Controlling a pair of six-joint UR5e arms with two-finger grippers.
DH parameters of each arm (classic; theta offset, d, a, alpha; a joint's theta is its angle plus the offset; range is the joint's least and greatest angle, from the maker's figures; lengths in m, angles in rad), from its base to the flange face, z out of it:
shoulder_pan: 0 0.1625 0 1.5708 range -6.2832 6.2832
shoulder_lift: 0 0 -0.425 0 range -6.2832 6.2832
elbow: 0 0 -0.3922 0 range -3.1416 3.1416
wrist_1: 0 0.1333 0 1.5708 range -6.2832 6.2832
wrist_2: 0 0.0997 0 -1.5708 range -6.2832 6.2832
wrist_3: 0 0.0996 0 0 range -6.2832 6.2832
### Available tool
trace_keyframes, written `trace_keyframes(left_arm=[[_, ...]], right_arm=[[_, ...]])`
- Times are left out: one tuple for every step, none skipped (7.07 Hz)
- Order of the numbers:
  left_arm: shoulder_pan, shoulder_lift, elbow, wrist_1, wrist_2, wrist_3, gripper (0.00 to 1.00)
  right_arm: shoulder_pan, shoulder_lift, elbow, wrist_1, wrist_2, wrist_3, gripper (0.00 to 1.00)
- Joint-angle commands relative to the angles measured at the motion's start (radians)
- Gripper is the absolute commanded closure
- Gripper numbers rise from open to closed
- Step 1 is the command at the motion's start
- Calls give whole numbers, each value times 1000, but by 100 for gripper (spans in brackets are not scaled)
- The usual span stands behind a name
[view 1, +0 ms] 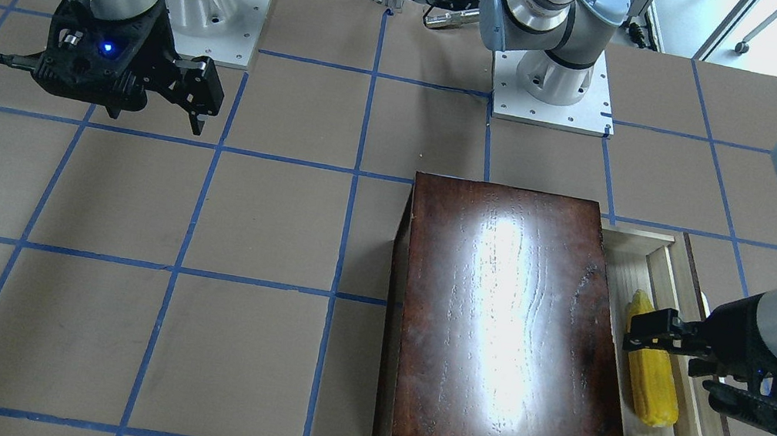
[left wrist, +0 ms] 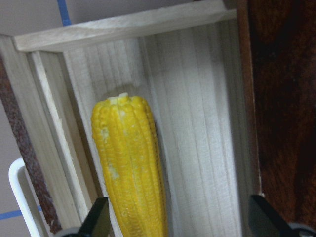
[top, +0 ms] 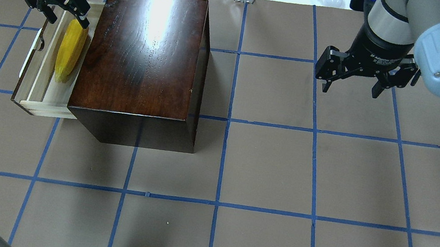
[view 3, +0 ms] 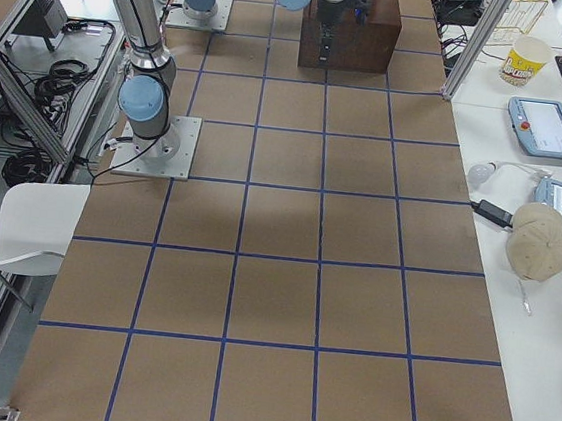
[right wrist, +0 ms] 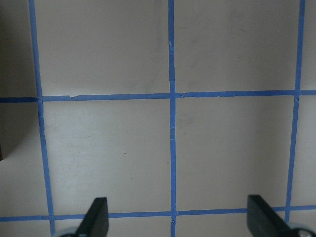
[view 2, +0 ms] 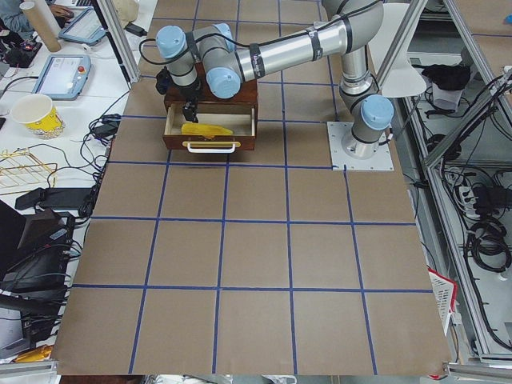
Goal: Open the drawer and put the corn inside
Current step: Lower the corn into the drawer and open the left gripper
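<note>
We are seeing the bench [top: 266, 167] carrying the dark box [top: 143, 48], well apart from our right jaws, which are hanging spread wide over its surface. The drawer [top: 46, 72] is standing pulled out beneath our left jaws. The corn [top: 69, 51] is lying inside it, below and between those jaws, which are gaping open and gripping nothing.

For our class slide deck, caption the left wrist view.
Yellow corn lies in the pulled-out drawer beneath the open left claw.
</note>
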Motion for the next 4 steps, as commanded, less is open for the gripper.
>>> trace_keyframes(left_arm=[[-66, 50, 25, -72, 47, -82, 0], [-99, 75, 28, -81, 67, -96, 0], [-129, 101, 26, -111, 63, -102, 0], [-140, 115, 20, -146, 58, -119, 0]], right_arm=[[0, 1, 0, 0, 0, 0, 0], [0, -1, 0, 0, 0, 0, 0], [0, 1, 0, 0, 0, 0, 0], [0, 1, 0, 0, 0, 0, 0]])
